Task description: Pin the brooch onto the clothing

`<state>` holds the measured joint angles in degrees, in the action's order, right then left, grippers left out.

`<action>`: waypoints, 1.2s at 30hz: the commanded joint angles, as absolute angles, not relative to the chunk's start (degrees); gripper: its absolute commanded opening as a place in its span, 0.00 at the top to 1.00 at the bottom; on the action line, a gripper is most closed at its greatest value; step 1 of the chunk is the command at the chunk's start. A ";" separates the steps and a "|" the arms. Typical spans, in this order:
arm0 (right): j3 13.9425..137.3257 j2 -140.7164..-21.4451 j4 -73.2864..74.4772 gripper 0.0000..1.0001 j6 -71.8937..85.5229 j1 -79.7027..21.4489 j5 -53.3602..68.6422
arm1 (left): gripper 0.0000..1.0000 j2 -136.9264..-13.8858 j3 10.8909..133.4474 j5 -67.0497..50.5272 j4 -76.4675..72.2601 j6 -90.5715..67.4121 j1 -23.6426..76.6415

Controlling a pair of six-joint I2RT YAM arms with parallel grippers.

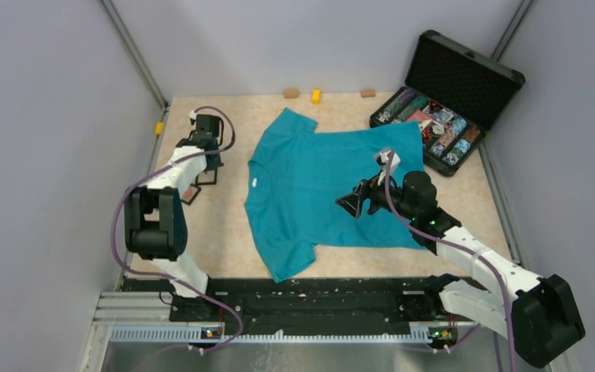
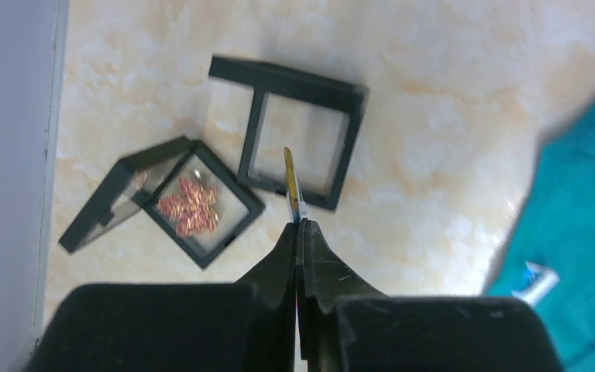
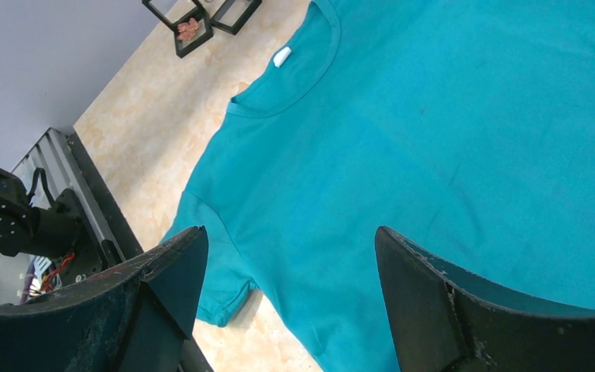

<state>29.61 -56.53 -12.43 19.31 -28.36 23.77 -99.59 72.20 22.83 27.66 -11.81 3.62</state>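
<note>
The left gripper (image 2: pixel 298 226) jaws, closed, are holding the brooch (image 2: pixel 190 205) near the table's (image 1: pixel 221 229) left edge. The right gripper (image 3: pixel 290 232) jaws are hanging open above the clothing (image 3: pixel 449 116).

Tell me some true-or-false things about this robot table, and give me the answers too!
1. The T-shirt lies spread out on the table. True.
2. The right claw is squeezed shut. False: its jaws stand wide open above the T-shirt.
3. The brooch is pinned on the T-shirt. False: it is held in the left claw, apart from the shirt.
4. The left claw is shut. True: it pinches a thin yellowish sliver at its tip.
5. The black case is closed. False: its lid stands open.
</note>
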 commanded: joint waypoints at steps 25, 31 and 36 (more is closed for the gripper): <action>37.07 -65.84 -33.13 0.26 35.89 -32.16 49.40 | 1.00 -64.79 52.60 -57.12 20.23 -8.58 19.67; 40.63 -69.30 -33.45 0.27 36.67 -35.23 53.04 | 1.00 -63.31 50.96 -63.77 15.69 -12.35 23.59; 42.45 -71.46 -32.78 0.33 37.19 -36.49 55.45 | 1.00 -62.34 49.63 -65.31 13.73 -13.73 26.28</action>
<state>39.00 -70.30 -30.02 36.58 -35.44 51.57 -64.31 50.61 -61.25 18.17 -12.38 24.73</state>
